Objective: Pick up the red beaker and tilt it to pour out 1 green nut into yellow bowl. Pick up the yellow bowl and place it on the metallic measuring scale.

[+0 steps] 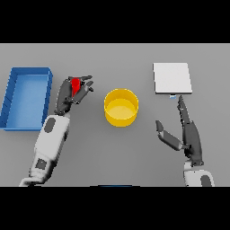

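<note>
The red beaker point(76, 85) is in my left hand point(68, 93), whose fingers curl round it; only a small red part shows between them, left of the yellow bowl point(121, 107). The bowl stands at the table's middle, and I see no green nut in it. The metallic measuring scale point(172, 78), a pale square plate, lies at the back right. My right hand point(188, 132) hovers open above the table below the scale, right of the bowl, fingers straight and pointing away from me, thumb spread toward the bowl.
A blue rectangular bin point(26, 96) lies at the far left, just beside my left forearm.
</note>
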### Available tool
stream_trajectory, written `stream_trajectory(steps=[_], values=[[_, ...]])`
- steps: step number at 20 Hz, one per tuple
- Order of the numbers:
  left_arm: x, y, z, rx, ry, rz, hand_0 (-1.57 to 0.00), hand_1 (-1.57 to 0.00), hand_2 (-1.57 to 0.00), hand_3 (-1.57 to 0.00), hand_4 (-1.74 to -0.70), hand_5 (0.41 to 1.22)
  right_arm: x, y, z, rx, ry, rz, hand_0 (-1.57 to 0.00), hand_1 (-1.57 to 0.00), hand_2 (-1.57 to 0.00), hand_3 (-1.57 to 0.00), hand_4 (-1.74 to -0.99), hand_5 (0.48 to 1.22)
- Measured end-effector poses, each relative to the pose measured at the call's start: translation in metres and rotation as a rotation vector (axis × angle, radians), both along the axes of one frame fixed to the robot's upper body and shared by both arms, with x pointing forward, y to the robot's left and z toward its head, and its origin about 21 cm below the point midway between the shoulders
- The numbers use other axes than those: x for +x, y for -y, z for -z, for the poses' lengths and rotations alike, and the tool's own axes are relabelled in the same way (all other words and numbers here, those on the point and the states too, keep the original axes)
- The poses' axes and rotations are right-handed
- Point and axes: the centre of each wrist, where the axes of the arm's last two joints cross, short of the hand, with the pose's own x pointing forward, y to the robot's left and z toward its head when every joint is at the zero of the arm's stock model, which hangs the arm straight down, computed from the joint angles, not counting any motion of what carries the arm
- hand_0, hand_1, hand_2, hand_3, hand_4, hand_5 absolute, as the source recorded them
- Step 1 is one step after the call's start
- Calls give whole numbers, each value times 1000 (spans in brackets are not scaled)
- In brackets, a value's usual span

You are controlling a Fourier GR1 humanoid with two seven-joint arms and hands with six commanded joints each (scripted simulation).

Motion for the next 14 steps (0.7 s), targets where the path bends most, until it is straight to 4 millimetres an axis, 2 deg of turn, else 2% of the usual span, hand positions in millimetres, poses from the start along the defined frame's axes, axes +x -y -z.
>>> stream_trajectory(steps=[2,6,9,14], values=[[4,4,-10,-31,27,-14,-1531,-1533,-1534,-1520,-1692,1118,2,-4,-2,-8,-13,2,1,1,1,1,-1259,647],[5,5,-32,34,94,14,-1555,-1555,-1556,-1550,-1721,1114,3,-2,-1,-20,-2,-4,1,1,1,1,-1262,658],[10,8,-57,202,92,81,-1563,-1563,-1563,-1560,-1731,1124,2,-2,-1,-26,-3,-11,1,1,1,1,-1253,666],[6,12,-69,410,80,167,-1564,-1565,-1565,-1562,-1733,1111,4,-2,-3,-47,-11,3,1,1,1,1,-1256,678]])
